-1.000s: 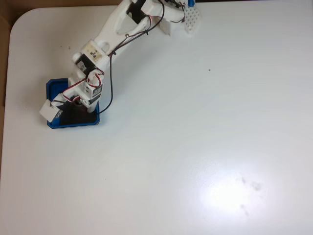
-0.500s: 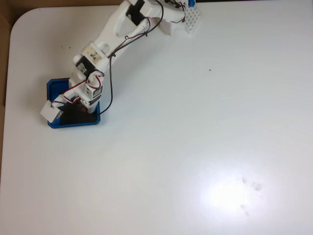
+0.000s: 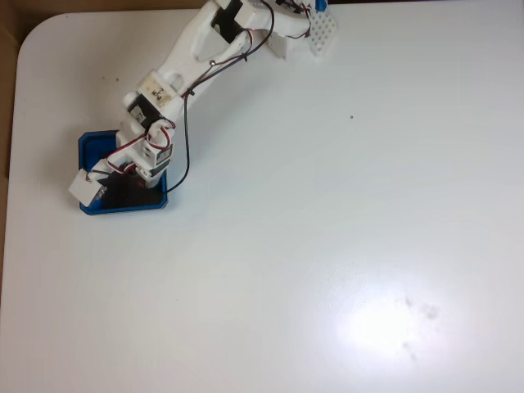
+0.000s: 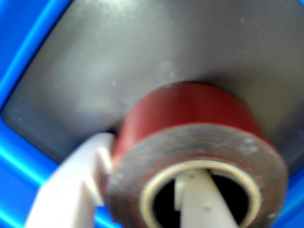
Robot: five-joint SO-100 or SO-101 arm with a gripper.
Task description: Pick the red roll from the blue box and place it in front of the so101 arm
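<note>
The red roll (image 4: pixel 190 142) sits close in the wrist view, a ring of tape with a glossy red outer side, a dark grey face flecked with pale specks, and a pale cream inner core around a dark hole; the picture is soft and slightly blurred. The tool (image 4: pixel 137 190) is closed narrowly onto the roll's wall: one white finger (image 4: pixel 204 204) runs up inside the core, the other white finger (image 4: pixel 71 185) presses against the red outer side at the left. Behind the roll lies the dull black floor of the blue box (image 4: pixel 28 52), its bright-blue rim crossing the upper left and lower left of that view; whether the roll touches the floor or is lifted off it cannot be told.

In the fixed view the so101 arm (image 3: pixel 176 82) reaches from the top edge down and left across the white surface (image 3: pixel 344 246), white links with black servos and looping red and black wires; its wrist covers most of the blue box (image 3: pixel 90 147), which lies near the surface's left side; the roll itself is hidden under the arm there. A small pale label on the arm carries dark marks too small to read; a white perforated part (image 3: pixel 323 34) sits by the arm's base.
</note>
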